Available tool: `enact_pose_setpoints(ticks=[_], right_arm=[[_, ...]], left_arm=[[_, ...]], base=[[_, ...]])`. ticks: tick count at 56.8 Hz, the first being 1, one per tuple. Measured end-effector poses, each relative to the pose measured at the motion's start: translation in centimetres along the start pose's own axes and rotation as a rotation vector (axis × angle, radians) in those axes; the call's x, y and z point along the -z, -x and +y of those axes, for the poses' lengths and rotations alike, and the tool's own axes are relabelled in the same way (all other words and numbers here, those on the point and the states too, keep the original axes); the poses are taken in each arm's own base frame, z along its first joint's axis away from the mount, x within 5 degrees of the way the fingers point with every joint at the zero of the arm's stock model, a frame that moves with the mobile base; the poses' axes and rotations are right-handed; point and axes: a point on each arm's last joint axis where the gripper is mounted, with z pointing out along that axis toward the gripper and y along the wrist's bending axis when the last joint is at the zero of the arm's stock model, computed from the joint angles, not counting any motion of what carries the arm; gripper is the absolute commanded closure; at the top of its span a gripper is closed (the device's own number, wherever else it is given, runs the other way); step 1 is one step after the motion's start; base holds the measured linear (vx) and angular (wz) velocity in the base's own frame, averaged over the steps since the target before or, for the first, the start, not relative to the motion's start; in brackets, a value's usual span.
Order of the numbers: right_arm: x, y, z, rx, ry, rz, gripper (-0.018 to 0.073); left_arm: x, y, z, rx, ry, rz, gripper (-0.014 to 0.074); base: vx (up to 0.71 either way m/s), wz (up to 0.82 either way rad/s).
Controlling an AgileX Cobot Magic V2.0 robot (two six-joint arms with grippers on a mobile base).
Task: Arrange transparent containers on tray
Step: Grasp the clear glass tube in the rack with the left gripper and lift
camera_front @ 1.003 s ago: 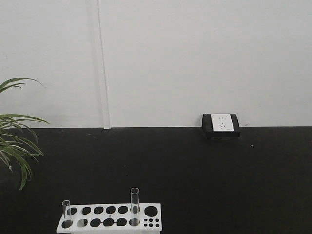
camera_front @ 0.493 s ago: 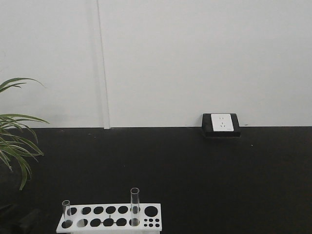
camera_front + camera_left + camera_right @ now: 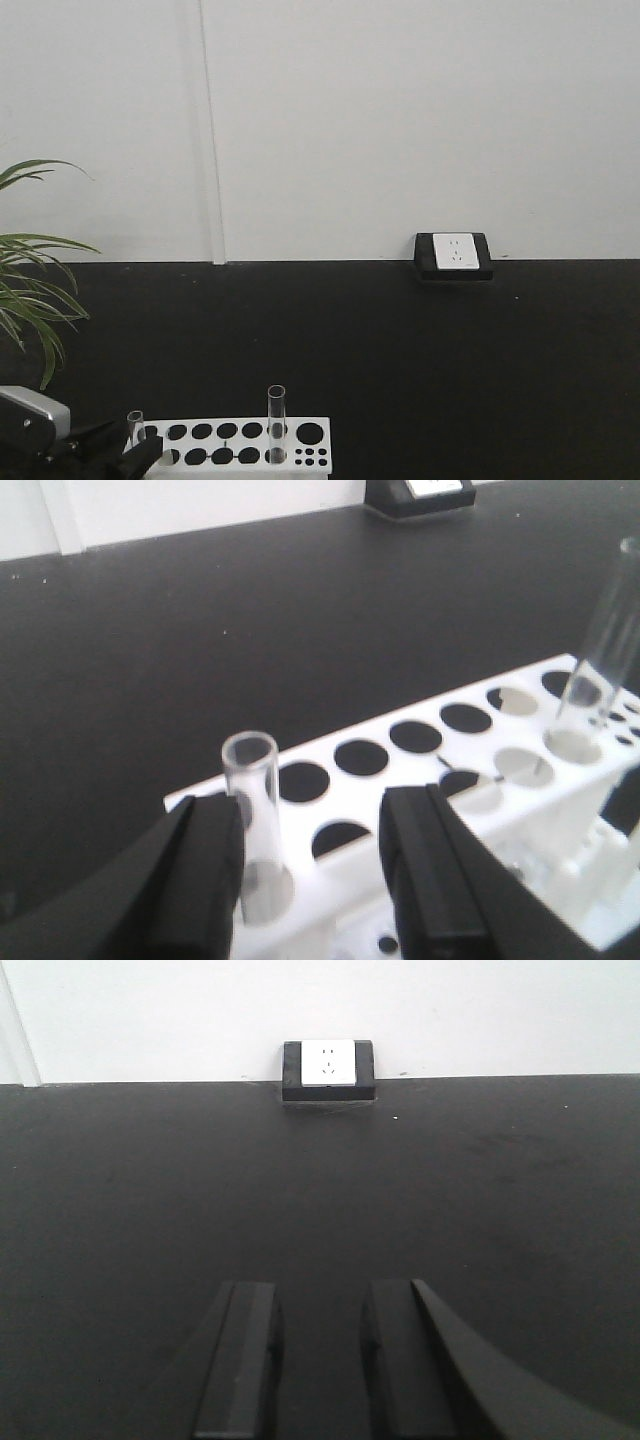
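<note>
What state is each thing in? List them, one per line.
left gripper: open, straddling the short test tube.
short test tube: upright in the rack's end hole.
tall test tube: upright in the rack, nothing touching it.
rack: remaining holes empty.
right gripper: open, empty.

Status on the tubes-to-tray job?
Nothing done yet: the end test tube and the far test tube both stand in the white rack; no tray in view. In hand: left gripper open astride the end tube. Idle: right gripper open, empty. Left: move both.
</note>
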Motion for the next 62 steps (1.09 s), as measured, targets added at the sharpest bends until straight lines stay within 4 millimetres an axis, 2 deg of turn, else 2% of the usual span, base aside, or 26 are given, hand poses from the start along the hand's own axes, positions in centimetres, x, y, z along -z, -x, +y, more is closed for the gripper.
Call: enact_pose_setpoints(ticks=[17, 32, 40, 50, 62], right_arm=[[0.0, 0.0, 0.0, 0.000, 0.000, 0.000, 0.0249], [0.0, 0.0, 0.0, 0.000, 0.000, 0.000, 0.0248], [0.0, 0.0, 0.0, 0.000, 0.000, 0.000, 0.0248], [0.0, 0.0, 0.0, 0.000, 0.000, 0.000, 0.0248], [0.0, 0.0, 0.0, 0.000, 0.000, 0.000, 0.0248]], left_arm=[[-3.2, 0.7, 1.0, 0.048, 0.036, -0.014, 0.0146], [-4.1, -0.9, 1.3, 0.056, 0.042, 0.059, 0.0146], [-4.2, -1.0, 1.3, 0.057, 0.043, 0.064, 0.0150], [-4.2, -1.0, 1.3, 0.057, 0.043, 0.064, 0.0204], [-4.2, -1.0, 1.1, 0.053, 0.036, 0.065, 0.0358]], base=[[0.00, 0.00], [0.00, 0.00], [0.00, 0.00], [0.00, 0.00], [0.00, 0.00]])
